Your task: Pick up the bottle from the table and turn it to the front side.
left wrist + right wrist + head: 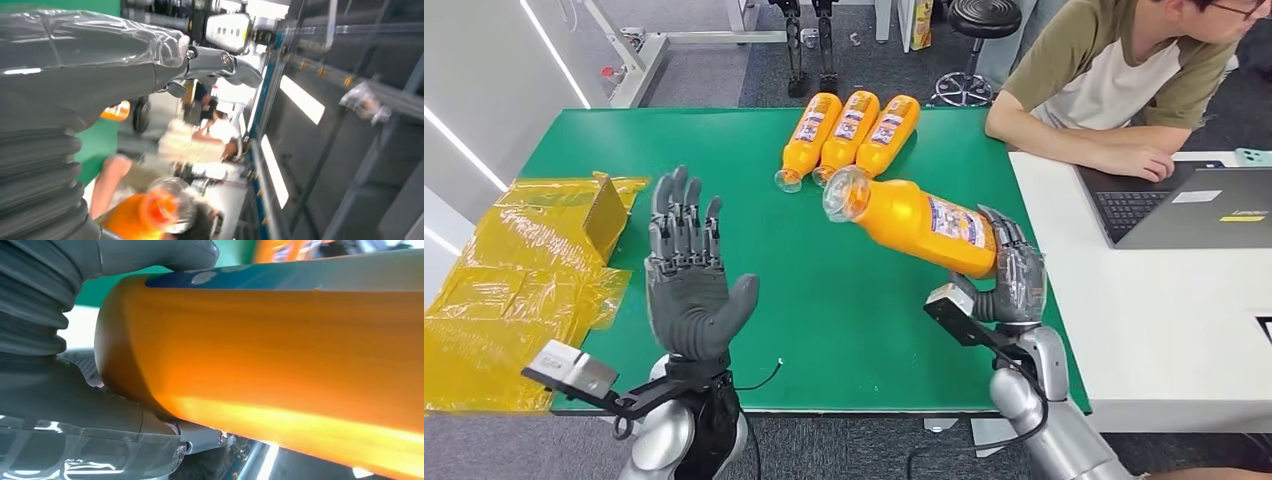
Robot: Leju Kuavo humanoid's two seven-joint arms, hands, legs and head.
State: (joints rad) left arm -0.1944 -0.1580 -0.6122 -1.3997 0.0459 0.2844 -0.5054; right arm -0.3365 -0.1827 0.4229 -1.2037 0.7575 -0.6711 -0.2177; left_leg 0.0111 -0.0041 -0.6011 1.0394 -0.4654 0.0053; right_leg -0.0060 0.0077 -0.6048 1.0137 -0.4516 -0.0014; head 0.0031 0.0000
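Note:
My right hand point(1014, 275) grips an orange bottle point(914, 220) by its base, lifted off the green table point(824, 290) and tilted, its clear cap end pointing up and to the left. Its label faces upward. In the right wrist view the bottle's orange body point(280, 355) sits close against the thumb point(150, 255). My left hand point(689, 270) stands raised over the table's left front, palm toward me, fingers straight and apart, holding nothing. The left wrist view shows the hand point(75, 75) and a blurred orange bottle point(145, 215).
Three more orange bottles point(849, 130) lie side by side at the table's far middle. Yellow plastic wrap point(514, 270) covers the left end. A person point(1124, 80) sits at a white desk point(1164, 320) on the right with a laptop point(1194, 205).

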